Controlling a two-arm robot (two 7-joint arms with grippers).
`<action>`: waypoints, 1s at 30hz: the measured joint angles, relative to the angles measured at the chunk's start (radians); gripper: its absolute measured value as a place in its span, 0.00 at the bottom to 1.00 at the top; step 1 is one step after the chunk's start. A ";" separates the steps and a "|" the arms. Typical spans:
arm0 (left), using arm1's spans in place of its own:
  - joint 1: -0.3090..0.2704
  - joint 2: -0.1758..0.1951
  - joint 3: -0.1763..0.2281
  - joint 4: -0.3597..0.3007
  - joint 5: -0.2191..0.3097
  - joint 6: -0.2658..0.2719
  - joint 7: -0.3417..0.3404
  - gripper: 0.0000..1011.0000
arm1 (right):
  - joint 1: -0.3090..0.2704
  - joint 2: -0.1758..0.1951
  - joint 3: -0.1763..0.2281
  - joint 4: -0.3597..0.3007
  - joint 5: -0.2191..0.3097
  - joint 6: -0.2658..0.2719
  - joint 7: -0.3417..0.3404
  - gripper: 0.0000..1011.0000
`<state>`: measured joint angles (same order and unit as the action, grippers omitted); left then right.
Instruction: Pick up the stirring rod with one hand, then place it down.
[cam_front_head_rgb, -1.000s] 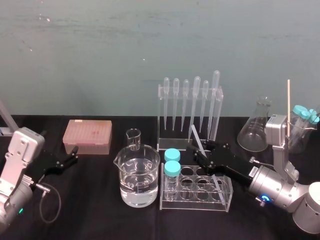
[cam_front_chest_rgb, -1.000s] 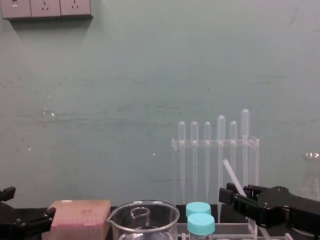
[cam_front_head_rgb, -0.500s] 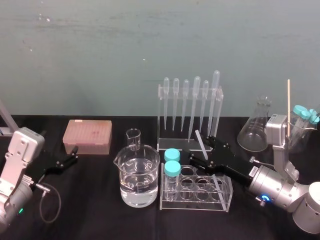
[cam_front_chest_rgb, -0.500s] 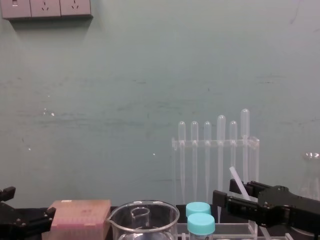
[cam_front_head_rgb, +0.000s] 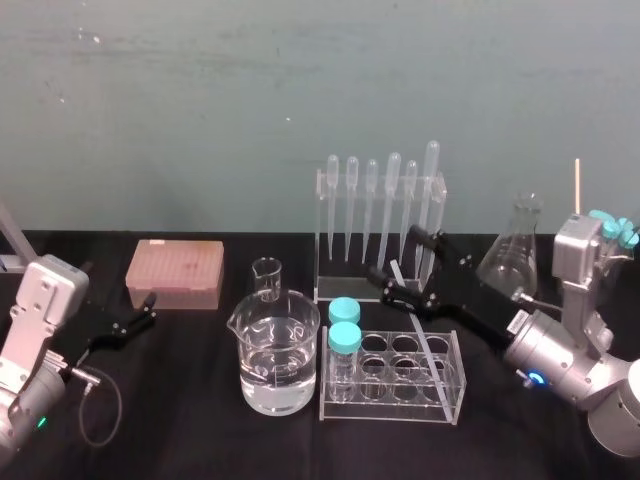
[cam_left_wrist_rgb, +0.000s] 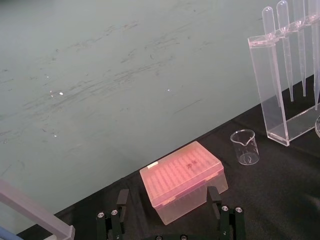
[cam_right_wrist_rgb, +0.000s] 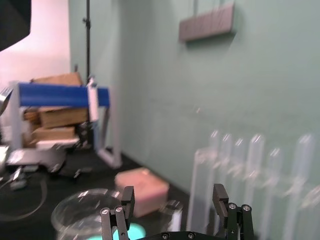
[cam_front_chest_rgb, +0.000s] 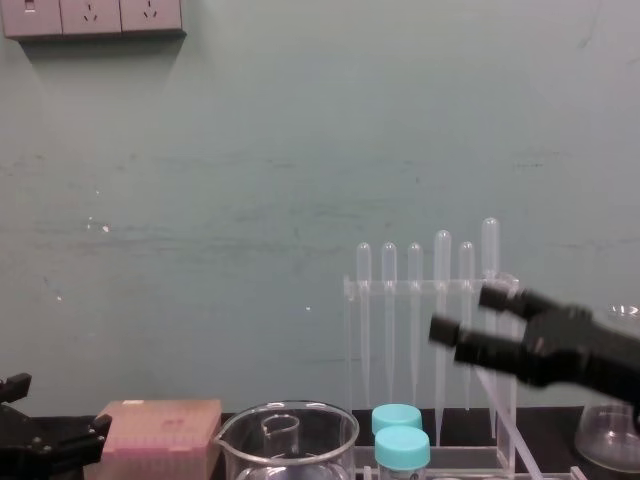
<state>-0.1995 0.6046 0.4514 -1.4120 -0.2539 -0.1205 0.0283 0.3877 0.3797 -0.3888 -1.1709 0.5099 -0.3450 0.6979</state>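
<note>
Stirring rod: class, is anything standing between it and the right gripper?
Nothing visible does: the open right gripper hovers over the upper end of the stirring rod, which leans in the test tube rack.

No legible text, label or number on anything here.

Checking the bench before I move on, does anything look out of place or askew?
The stirring rod leans at a slant across the test tube rack, below the open right gripper, rather than lying flat. The left gripper sits parked near the pink box.
</note>
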 joint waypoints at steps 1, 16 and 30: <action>0.000 0.000 0.000 0.000 0.000 0.000 0.000 0.99 | -0.003 -0.001 0.006 -0.007 -0.004 -0.012 -0.009 0.99; 0.000 0.000 0.000 0.000 0.000 0.000 0.000 0.99 | -0.113 0.020 0.130 -0.105 -0.131 0.100 -0.312 0.99; 0.000 0.000 0.000 0.000 0.000 0.000 0.000 0.99 | -0.174 0.036 0.151 -0.121 -0.149 0.217 -0.350 0.99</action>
<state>-0.1995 0.6047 0.4514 -1.4120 -0.2539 -0.1205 0.0283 0.2140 0.4160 -0.2381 -1.2920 0.3604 -0.1283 0.3478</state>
